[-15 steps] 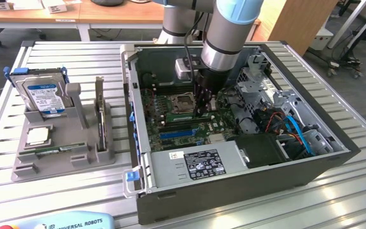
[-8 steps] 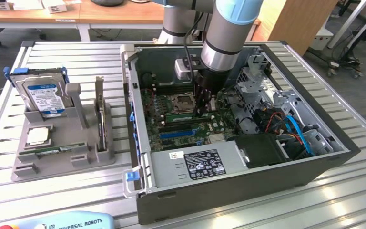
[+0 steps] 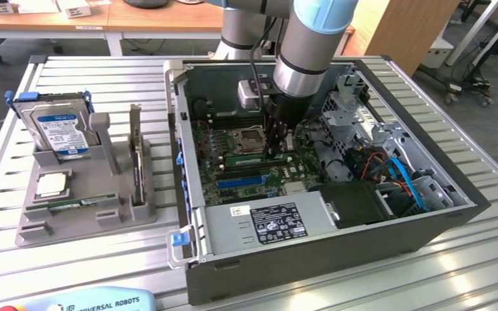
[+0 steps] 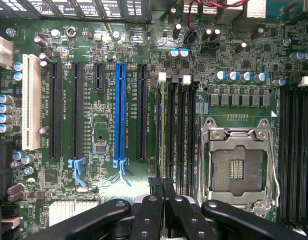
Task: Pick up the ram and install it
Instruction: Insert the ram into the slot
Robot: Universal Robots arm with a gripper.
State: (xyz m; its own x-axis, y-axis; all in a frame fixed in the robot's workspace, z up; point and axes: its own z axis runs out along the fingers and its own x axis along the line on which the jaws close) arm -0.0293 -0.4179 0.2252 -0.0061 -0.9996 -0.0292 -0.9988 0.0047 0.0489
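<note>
My gripper [image 3: 277, 148] reaches down inside the open computer case [image 3: 404, 243], low over the motherboard and right beside the empty CPU socket [image 3: 249, 138]. In the wrist view the gripper [image 4: 162, 194] is shut on the ram [image 4: 162, 131], a thin green stick seen edge-on. The stick lines up with the memory slot nearest the blue expansion slot [image 4: 120, 115], on the far side from the CPU socket [image 4: 237, 167]. Whether the ram is fully pressed into the slot I cannot tell. A second green stick [image 3: 80, 204] lies in the grey holder outside the case.
The grey holder [image 3: 33, 227] at the exterior view's left carries a blue-labelled hard drive [image 3: 59, 133] and a small silver CPU chip [image 3: 50, 184]. Inside the case, the power supply [image 3: 266, 223], drive cage [image 3: 362, 123] and blue and orange cables [image 3: 401, 175] crowd the gripper's surroundings.
</note>
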